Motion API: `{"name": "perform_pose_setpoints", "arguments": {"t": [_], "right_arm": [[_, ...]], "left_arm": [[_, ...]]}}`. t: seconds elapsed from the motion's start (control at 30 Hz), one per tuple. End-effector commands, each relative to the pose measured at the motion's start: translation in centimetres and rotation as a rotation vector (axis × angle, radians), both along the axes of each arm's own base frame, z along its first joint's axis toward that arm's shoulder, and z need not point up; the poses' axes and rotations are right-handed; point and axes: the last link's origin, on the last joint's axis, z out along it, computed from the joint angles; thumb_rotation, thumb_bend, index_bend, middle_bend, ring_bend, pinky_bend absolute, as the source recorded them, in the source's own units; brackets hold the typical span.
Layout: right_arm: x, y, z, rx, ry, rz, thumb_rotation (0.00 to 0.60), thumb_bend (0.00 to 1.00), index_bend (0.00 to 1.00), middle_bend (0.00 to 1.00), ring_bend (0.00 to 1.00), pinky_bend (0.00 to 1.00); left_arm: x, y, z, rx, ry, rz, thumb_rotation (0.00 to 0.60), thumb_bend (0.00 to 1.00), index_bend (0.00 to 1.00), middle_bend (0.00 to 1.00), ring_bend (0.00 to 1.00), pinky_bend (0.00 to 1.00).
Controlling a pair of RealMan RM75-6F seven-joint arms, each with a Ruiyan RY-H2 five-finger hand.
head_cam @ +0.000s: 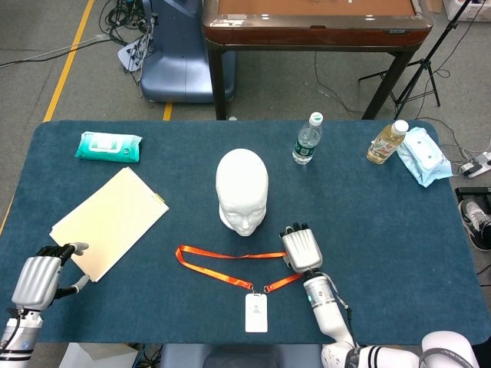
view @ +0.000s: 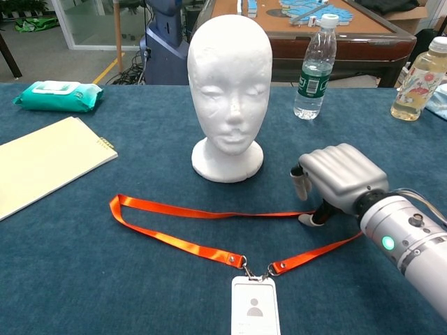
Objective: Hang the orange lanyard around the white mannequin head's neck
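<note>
The white mannequin head (head_cam: 242, 190) (view: 229, 91) stands upright mid-table, its face toward me. The orange lanyard (head_cam: 222, 265) (view: 183, 213) lies flat in front of it as a long loop, with its white badge (head_cam: 255, 313) (view: 255, 314) at the near edge. My right hand (head_cam: 301, 250) (view: 339, 177) sits on the loop's right end with its fingers curled down and its thumb touching the strap; whether the strap is pinched is hidden. My left hand (head_cam: 38, 277) hovers at the table's near left corner, fingers curled in, holding nothing.
A cream notepad (head_cam: 109, 221) (view: 42, 162) lies at left and a green wipes pack (head_cam: 108, 146) (view: 57, 96) sits behind it. A water bottle (head_cam: 307, 139) (view: 314, 67), a yellow drink bottle (head_cam: 387, 142) (view: 418, 78) and a blue-white pouch (head_cam: 424, 156) stand at the back right.
</note>
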Motion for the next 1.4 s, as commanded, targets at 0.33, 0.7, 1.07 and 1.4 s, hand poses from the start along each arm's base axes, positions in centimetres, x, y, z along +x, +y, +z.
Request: {"name": "perform_pose_setpoints", "arguments": {"t": [0.33,0.7,1.07,1.4], "right_arm": [[0.08,-0.47,-0.23,0.014,-0.004,-0.014,0.6,0.29,0.58,0.46,0.33,0.39],[0.04,-0.69,-0.52,0.028,0.023,-0.016,0.6,0.33,0.59,0.47,0.33,0.39],[0.18,-0.94,-0.57,0.038,0.03,-0.016,0.6,0.4,0.61,0.47,0.33,0.39],[0.49,-1.2,0.05,0.053,0.009,-0.028,0.6,0.44,0.62,0.48,0.33,0.39]], "left_arm": [[-0.05,0.02,-0.02,0.002,0.003,0.006,0.6,0.17,0.32,0.41,0.4,0.31],[-0.17,0.0,0.03,0.006,-0.001,0.009,0.6,0.17,0.32,0.41,0.4,0.31],[-0.24,0.04,0.03,0.006,-0.002,0.01,0.6,0.17,0.32,0.41,0.4,0.31],[0.02,0.77,-0.08,-0.042,0.012,-0.015,0.6,0.17,0.32,0.41,0.4,0.31]]}}
